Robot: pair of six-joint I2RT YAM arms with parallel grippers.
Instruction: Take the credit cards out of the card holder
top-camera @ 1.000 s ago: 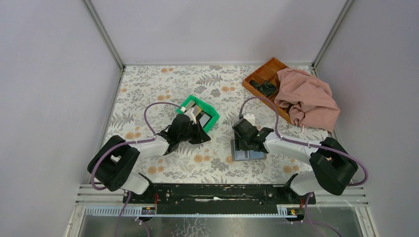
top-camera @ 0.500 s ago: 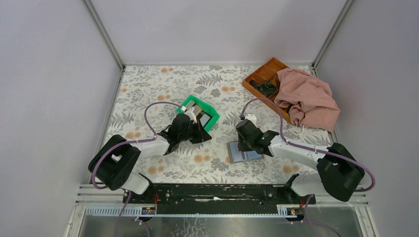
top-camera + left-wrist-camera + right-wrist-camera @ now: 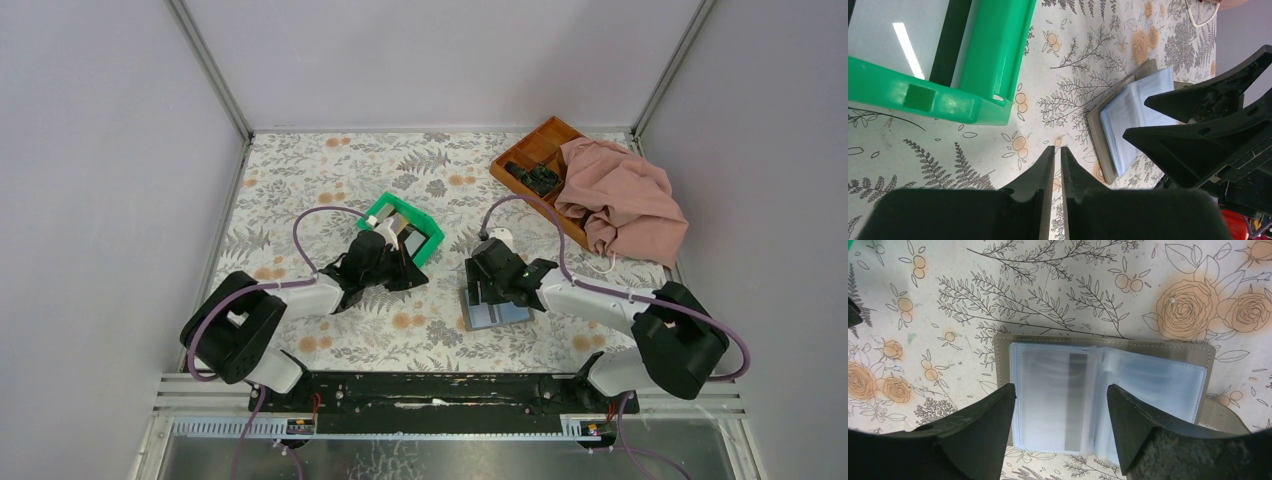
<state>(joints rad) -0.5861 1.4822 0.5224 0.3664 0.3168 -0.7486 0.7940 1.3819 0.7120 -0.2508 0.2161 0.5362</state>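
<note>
Directly beneath the right gripper [image 3: 1060, 390], the card holder [image 3: 1148, 385] lies open on the table [image 3: 1073, 290], its left page and the card [image 3: 1045, 395] sleeved there sitting between the wide-spread, empty jaws. The left gripper [image 3: 1058, 152], pinched almost closed on nothing, hangs by the green bin [image 3: 993, 60], farther off, so the right gripper seems better placed.

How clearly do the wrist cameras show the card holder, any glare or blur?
Right wrist: card holder centred, its clear sleeves hazy, printed tablecloth sharp. Left wrist: it sits partly hidden by the right gripper; a bright light streak glares inside the green bin.
</note>
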